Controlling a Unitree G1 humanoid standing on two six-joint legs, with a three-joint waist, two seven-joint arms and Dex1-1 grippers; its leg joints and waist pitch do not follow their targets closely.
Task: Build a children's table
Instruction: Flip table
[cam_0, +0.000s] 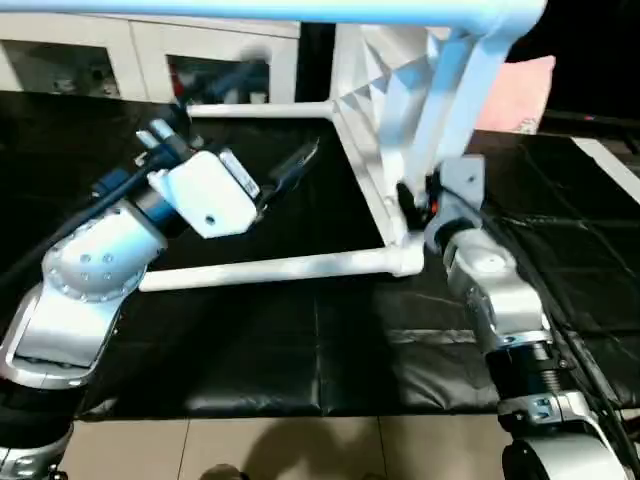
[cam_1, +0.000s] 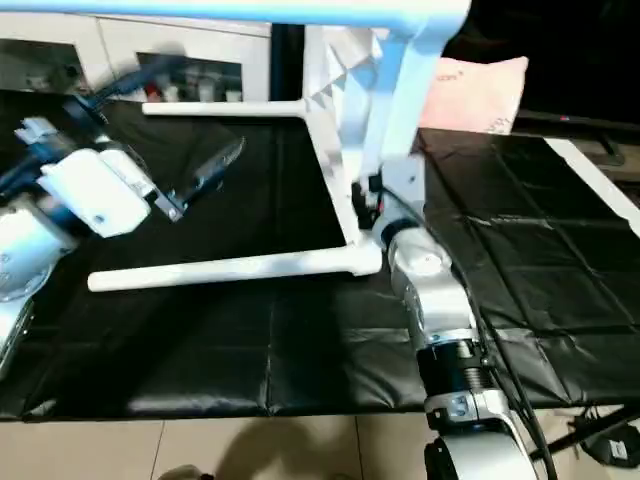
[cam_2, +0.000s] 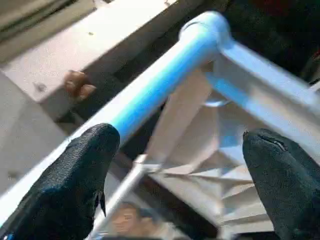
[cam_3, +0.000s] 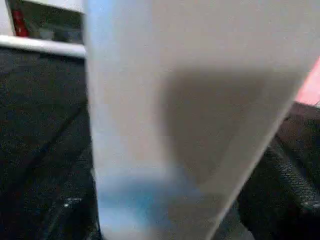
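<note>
Children's table (cam_0: 385, 150) lies tipped on its side on the black mat (cam_0: 300, 330), legs (cam_0: 280, 266) socketed, so assembly looks nearly done; righting it remains. Left gripper (cam_2: 180, 165) spread wide, empty, near the top leg. Right gripper (cam_0: 420, 200) at the lower corner; it grips the frame.

You are looking at what reads as a home room turned into a robot work area. Along the far wall stands a white cabinet (cam_0: 130, 55) with glass doors and small objects on its shelves, and a pink cushion (cam_1: 478, 95) lies at the back right. A black sheet (cam_0: 300, 330) is spread over a table top above a pale tiled floor (cam_0: 300, 450) as the work surface, and cables (cam_1: 590, 425) run over the tiles at its right edge.
</note>
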